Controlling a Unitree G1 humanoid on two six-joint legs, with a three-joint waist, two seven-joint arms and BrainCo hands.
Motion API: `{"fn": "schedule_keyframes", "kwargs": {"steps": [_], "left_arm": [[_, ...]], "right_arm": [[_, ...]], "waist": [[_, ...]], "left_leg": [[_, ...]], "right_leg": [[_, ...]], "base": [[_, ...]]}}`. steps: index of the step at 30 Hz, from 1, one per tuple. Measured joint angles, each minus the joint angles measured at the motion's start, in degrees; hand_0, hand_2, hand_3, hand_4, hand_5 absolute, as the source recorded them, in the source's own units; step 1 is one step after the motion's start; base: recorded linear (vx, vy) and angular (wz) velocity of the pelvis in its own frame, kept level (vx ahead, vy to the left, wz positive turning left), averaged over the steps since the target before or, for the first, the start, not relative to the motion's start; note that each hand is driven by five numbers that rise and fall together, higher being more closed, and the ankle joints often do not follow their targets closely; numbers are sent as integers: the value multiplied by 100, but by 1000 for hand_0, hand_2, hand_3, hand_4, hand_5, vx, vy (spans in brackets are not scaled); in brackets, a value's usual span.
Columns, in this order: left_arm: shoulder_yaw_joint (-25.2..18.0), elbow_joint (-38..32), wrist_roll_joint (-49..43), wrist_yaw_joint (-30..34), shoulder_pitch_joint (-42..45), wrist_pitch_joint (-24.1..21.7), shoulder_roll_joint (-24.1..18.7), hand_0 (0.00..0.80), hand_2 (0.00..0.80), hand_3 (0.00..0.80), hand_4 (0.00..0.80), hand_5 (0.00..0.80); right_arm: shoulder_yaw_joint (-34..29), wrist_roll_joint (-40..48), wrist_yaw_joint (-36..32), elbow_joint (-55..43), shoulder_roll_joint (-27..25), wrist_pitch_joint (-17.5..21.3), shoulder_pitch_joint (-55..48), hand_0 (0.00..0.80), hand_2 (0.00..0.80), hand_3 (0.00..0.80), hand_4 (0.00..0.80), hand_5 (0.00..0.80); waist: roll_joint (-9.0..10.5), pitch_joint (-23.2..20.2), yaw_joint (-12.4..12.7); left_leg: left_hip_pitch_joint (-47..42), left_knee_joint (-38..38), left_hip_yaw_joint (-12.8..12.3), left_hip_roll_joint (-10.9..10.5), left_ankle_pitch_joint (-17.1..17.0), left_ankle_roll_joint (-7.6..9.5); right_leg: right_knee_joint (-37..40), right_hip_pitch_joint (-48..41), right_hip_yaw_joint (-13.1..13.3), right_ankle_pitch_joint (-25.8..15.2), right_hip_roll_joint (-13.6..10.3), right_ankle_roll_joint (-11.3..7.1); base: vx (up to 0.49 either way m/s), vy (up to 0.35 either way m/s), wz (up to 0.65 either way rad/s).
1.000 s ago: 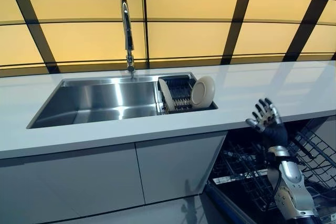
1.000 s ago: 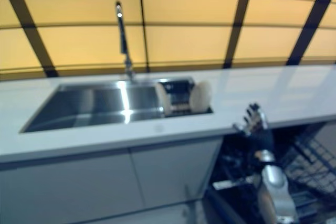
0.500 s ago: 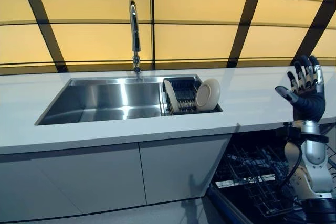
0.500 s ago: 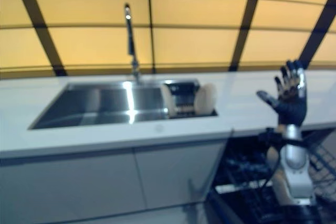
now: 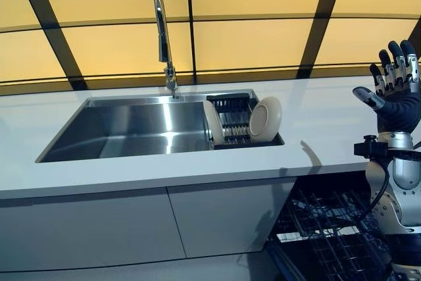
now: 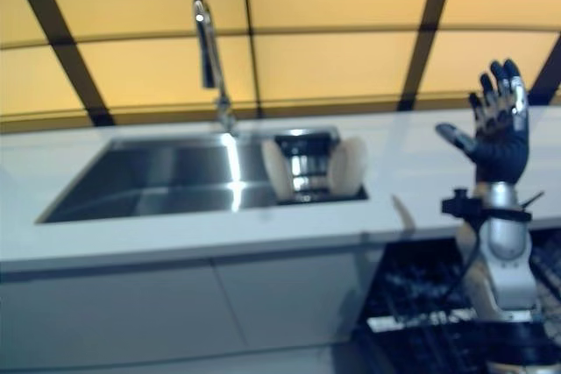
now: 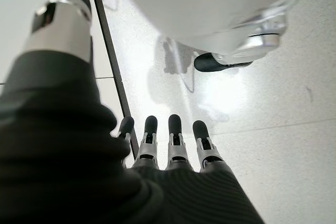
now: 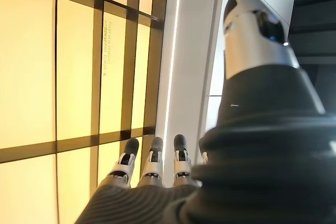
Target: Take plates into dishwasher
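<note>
A long white countertop runs below a wall of yellow panels with dark bands. Set into it is a wide stainless steel sink with a tall chrome tap behind. At the sink's right end, a dark wire rack holds two cream round plates on edge. Below right, the open dishwasher's dark wire basket seems empty. The right hand is raised above the counter's right end, fingers straight, empty. The left hand hangs over the floor, fingers straight, empty.

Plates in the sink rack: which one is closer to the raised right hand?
The round cream plate at the rack's right end; the other white plate stands at its left end.
</note>
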State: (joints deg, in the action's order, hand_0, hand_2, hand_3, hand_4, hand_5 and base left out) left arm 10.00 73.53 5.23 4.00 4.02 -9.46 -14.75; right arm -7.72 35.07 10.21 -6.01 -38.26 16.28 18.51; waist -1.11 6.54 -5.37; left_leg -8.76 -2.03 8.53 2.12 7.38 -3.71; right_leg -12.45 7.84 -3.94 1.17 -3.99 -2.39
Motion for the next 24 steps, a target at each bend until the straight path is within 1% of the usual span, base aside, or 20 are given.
{"fn": "schedule_keyframes", "kwargs": {"steps": [2, 5, 7, 8, 9, 10, 11, 12, 13, 14, 15, 16, 17, 18, 19, 20, 21, 22, 23, 24], "left_arm": [[-10, -85, 3, 16, -32, -10, -2, 0, 0, 0, 0, 0], [-23, -238, 3, 55, -74, -98, 11, 0, 0, 0, 0, 0], [-25, -258, 3, 59, -78, -113, 11, 0, 0, 0, 0, 0], [-26, -236, 4, 57, -80, -120, 13, 0, 0, 0, 0, 0], [-26, -219, 7, 53, -86, -150, 11, 0, 0, 0, 0, 0], [-23, -117, 10, 44, -128, -227, 2, 0, 0, 0, 0, 0], [-22, -103, 11, 37, -142, -242, 3, 0, 0, 0, 0, 0], [3, -75, 10, 24, -153, -287, 24, 0, 0, 0, 0, 0], [1, -64, 8, -4, -148, -320, 55, 0, 0, 0, 0, 0], [3, -67, 6, -34, -161, -321, 58, 0, 0, 0, 0, 0], [6, -117, 4, -93, -171, -321, 50, 0, 0, 0, 0, 0], [6, -197, 3, -127, -148, -315, 29, 0, 0, 0, 0, 0], [5, -265, 3, -134, -127, -309, 7, 0, 0, 0, 0, 0], [4, -282, 3, -135, -117, -300, 3, 0, 0, 0, 0, 0], [6, -278, 2, -131, -106, -235, 4, 0, 0, 0, 0, 0], [11, -276, 1, -125, -82, -167, 8, 0, 0, 0, 0, 0], [8, -276, 2, -125, -85, -124, 4, 0, 0, 0, 0, 0], [9, -250, 0, -122, -51, -83, 8, 0, 0, 0, 0, 0], [24, -241, 1, -125, -49, -65, 21, 0, 0, 0, 0, 0], [12, -244, 7, -133, -48, -73, 38, 0, 0, 0, 0, 0]], "right_arm": [[122, -6, 7, -1, 25, -91, 29, 0, 0, 0, 0, 0], [163, -22, 1, -1, 23, -167, 203, 0, 0, 0, 0, 0], [163, -68, 2, -9, 13, -171, 375, 0, 0, 0, 0, 0], [168, -67, 10, -20, -55, -179, 452, 0, 0, 0, 0, 0], [168, -65, 18, -24, -135, -182, 527, 0, 0, 0, 0, 0], [161, -65, 33, -25, -183, -186, 568, 0, 0, 0, 0, 0], [159, -65, 38, -25, -187, -192, 567, 0, 0, 0, 0, 0], [157, -66, 46, -35, -197, -200, 570, 0, 0, 0, 0, 0], [151, -66, 77, -43, -252, -201, 593, 0, 0, 0, 0, 0], [155, -66, 111, -36, -293, -205, 592, 0, 0, 0, 0, 0], [149, -65, 167, -39, -330, -229, 599, 0, 0, 0, 0, 0], [160, -65, 198, -42, -328, -242, 632, 0, 0, 0, 0, 0], [172, -63, 254, -35, -332, -270, 661, 0, 0, 0, 0, 0], [171, -63, 280, -34, -335, -294, 685, 0, 0, 0, 0, 0], [170, -62, 308, -28, -330, -315, 703, 0, 0, 0, 0, 0], [170, -63, 346, -19, -304, -338, 702, 0, 0, 0, 0, 0], [169, -63, 351, -19, -310, -365, 707, 0, 0, 0, 0, 0], [174, -66, 364, -12, -289, -410, 701, 0, 0, 0, 0, 0], [193, -67, 397, 14, -231, -423, 702, 0, 0, 0, 0, 0], [218, -67, 396, 18, -234, -446, 709, 0, 0, 0, 0, 0]], "waist": [[-29, -11, -20], [-22, -16, -7], [-24, -26, -7], [-40, -42, -2], [-16, -85, 0], [110, -153, -18], [211, -217, -12], [380, -316, 48], [403, -323, 141], [398, -321, 178], [482, -306, 190], [484, -324, 337], [492, -335, 358], [491, -336, 366], [495, -332, 385], [508, -340, 372], [508, -338, 376], [497, -322, 423], [492, -322, 495], [442, -250, 603]], "left_leg": [[-21, -2, 3, 67, -5, -10], [-53, -133, -35, 61, 3, -22], [-45, -272, -40, 59, 26, -61], [-17, -358, -38, 74, 64, -121], [101, -539, -43, 64, 67, -204], [448, -1078, -91, -49, 59, -348], [658, -1356, -163, -123, -35, -507], [944, -1796, -230, -249, -306, -826], [1117, -2232, -229, -274, -491, -769], [1308, -2618, -244, -256, -587, -793], [1635, -3176, -386, -255, -855, -701], [1788, -3272, -586, -154, -773, -529], [1753, -2895, -921, -55, -676, -353], [1749, -2619, -1060, -11, -656, -317], [1734, -2149, -1179, 16, -655, -316], [1569, -1303, -1162, -31, -701, -257], [1487, -882, -1146, -47, -747, -192], [1413, -388, -1099, -60, -825, -129], [1413, 13, -966, -111, -850, -113], [1444, 279, -925, -125, -901, -84]], "right_leg": [[-21, -73, -113, 64, 22, 23], [17, -206, -141, 141, 28, 29], [75, -297, -147, 168, 49, 53], [68, -314, -165, 202, 80, 83], [32, -316, -216, 251, 90, 136], [-30, -229, -202, 336, 15, 199], [-24, -204, -220, 343, -55, 212], [76, -226, -203, 310, -185, 266], [210, -381, -212, 280, -157, 309], [321, -490, -214, 279, -126, 325], [488, -645, -222, 203, -130, 438], [548, -700, -266, 192, -101, 465], [635, -703, -333, 182, -72, 481], [656, -679, -355, 181, -33, 482], [686, -665, -360, 160, 46, 515], [805, -695, -278, 111, 130, 552], [863, -717, -238, 81, 172, 563], [928, -771, -107, 15, 241, 602], [1042, -831, 133, 3, 287, 600], [1114, -936, 281, -9, 298, 585]], "base": [[262, -209, 15], [207, -134, 8], [181, -113, 2], [152, -115, 14], [219, -155, 35], [185, -143, 41], [141, -108, 37], [126, -125, 17], [124, -113, 17], [164, -100, 23], [167, -27, 12], [213, 2, -4], [174, 48, -20], [252, 110, -14], [269, 122, -8], [323, 138, -7], [283, 103, -11], [273, 93, -19], [277, 100, -31], [194, 80, -31]]}}
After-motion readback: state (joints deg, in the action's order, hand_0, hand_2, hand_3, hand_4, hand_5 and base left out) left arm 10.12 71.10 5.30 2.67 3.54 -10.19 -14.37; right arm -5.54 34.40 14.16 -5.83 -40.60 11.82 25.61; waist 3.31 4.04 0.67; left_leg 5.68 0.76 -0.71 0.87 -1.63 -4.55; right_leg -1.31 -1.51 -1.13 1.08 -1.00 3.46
